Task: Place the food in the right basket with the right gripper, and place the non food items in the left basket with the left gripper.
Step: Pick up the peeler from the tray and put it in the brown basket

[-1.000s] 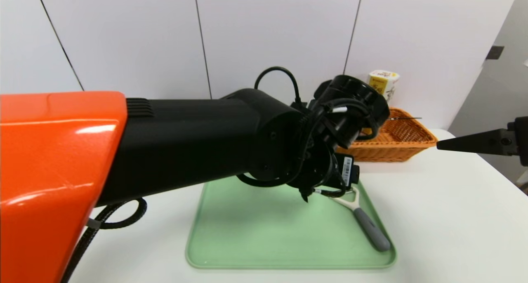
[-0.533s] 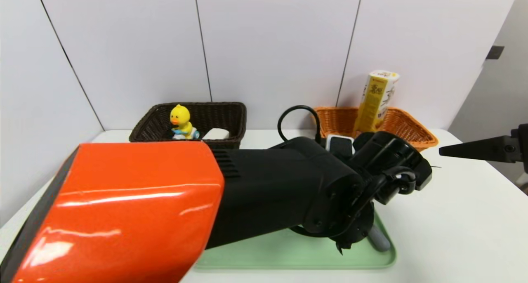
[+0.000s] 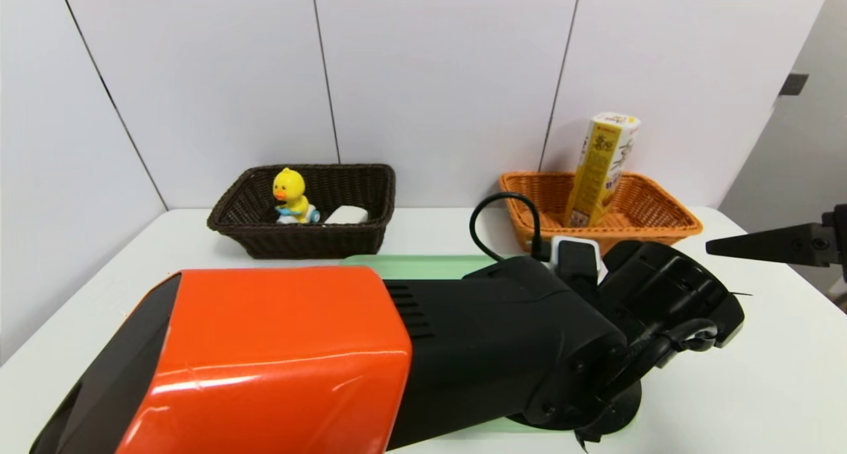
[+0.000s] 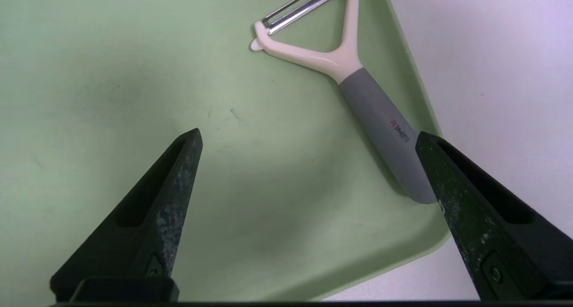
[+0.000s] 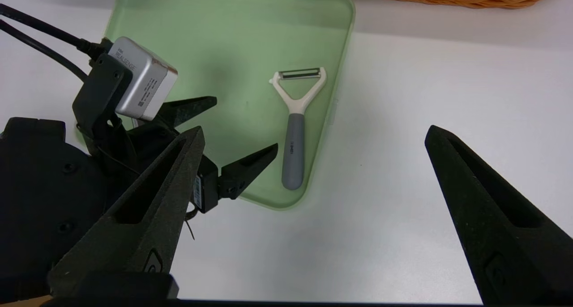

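Now the left claw hangs over the green tray, fingers wide apart, holding nothing. The peeler lies flat by the tray's right edge, gray handle toward the robot, blade end away; the handle sits just beside one finger. Right claw waits off to the right above the surface, also wide apart. Far back: dark basket w/ duck toy, orange basket w/ carton.

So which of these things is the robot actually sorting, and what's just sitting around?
Part of the job:
- peeler
- green tray
- dark basket
- orange basket
- left gripper, open
- duck toy, white block, carton, already sorted

Just there:
- white table
- wall panels
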`<state>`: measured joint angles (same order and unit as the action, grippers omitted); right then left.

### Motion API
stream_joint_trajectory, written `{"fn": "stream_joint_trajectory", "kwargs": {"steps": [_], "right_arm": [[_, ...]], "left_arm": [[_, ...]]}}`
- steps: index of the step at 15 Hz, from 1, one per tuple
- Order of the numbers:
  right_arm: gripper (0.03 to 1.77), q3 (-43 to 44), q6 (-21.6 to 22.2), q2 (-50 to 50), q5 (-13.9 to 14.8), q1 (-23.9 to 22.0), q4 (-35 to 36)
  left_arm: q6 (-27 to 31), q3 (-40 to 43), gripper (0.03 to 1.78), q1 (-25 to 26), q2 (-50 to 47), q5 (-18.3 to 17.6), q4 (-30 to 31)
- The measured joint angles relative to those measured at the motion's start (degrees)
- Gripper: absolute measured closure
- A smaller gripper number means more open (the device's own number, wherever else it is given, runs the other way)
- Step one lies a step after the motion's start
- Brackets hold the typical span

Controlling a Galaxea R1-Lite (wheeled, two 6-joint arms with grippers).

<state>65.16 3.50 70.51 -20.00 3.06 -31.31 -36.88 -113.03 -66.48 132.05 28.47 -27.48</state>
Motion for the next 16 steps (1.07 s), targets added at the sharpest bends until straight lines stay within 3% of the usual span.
{"fn": "stream_joint_trajectory", "kwargs": {"steps": [8, 16], "right_arm": [[0.1, -1.22, 0.0, -0.74, 0.02, 0.0, 0.02], [0.1, -1.18, 0.0, -0.85, 0.0, 0.0, 0.09]], "left_arm": [[2.95, 0.0, 0.12, -0.23, 3.62, 0.26, 6.01], [3.72, -0.06, 0.12, 0.09, 5.28, 0.69, 6.18]]}}
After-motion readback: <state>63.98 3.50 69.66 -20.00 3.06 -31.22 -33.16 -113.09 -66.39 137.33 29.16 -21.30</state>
